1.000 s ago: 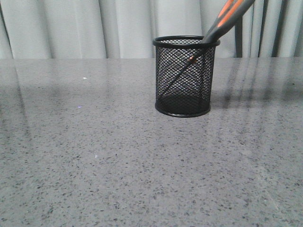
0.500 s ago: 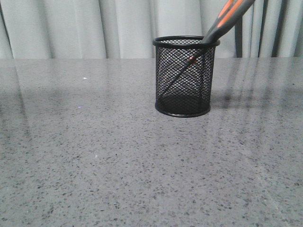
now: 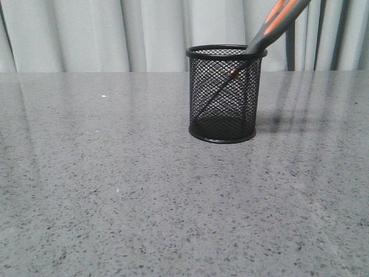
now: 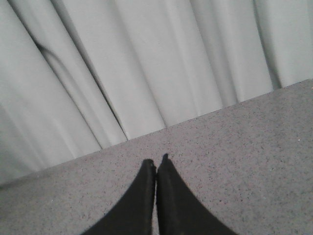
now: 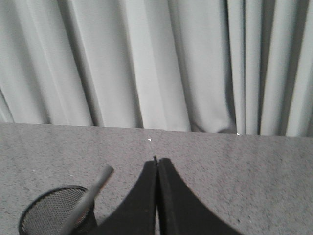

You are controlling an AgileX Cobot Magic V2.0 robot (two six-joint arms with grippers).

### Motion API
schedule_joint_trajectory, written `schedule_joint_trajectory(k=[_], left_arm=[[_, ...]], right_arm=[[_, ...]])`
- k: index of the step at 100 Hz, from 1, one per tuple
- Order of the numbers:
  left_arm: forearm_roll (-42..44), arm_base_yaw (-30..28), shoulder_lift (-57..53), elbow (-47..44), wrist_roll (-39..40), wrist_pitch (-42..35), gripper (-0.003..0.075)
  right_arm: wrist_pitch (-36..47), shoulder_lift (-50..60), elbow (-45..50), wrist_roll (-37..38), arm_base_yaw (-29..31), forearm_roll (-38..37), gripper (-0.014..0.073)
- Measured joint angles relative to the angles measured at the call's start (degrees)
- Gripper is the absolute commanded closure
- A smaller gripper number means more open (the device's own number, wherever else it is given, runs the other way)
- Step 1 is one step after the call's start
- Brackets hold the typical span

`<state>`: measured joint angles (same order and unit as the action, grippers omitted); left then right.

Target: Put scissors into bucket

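- The scissors [image 3: 271,26] stand tilted in the bucket [image 3: 223,95], blades down inside the mesh, handles leaning out over its right rim.
- The bucket sits upright toward the far edge of the table [image 3: 115,190], right of centre; grey tabletop lies bare from it to the near edge and both side edges, curtain [image 3: 86,34] behind the far edge.
- My left pincer [image 4: 156,166] is pressed together, holding nothing, above the tabletop.
- My right pincer [image 5: 156,164] is likewise pressed together, empty, near the bucket.
- I can read no writing anywhere.
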<state>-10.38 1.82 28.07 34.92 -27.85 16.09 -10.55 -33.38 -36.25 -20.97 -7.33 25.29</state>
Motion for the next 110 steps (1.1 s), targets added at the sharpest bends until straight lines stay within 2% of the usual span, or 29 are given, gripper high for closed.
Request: schedule_joint_trajectory(k=[17,36,60,110], left_arm=[[-4.77,0.00,-6.61,-12.55,0.00,-6.22,0.0741],[-12.51,0.00,-12.55,-20.20,0.07,-8.90,0.0741],[-14.56,0.00,-16.19,-20.89,0.07,-12.02,0.0741],[-16.08,0.00,-16.27,-20.97,0.13,-12.27,0.0741]], right_arm=[[4.44,7.54,9.56,0.00,0.00,0.22,0.0659],[5.52,14.62,17.93,0.00,0.00,0.33,0.0659],[10.18,18.73,23.56,0.00,0.00,0.72,0.0659],[10.97,18.82,23.68,0.00,0.00,1.47,0.0659]])
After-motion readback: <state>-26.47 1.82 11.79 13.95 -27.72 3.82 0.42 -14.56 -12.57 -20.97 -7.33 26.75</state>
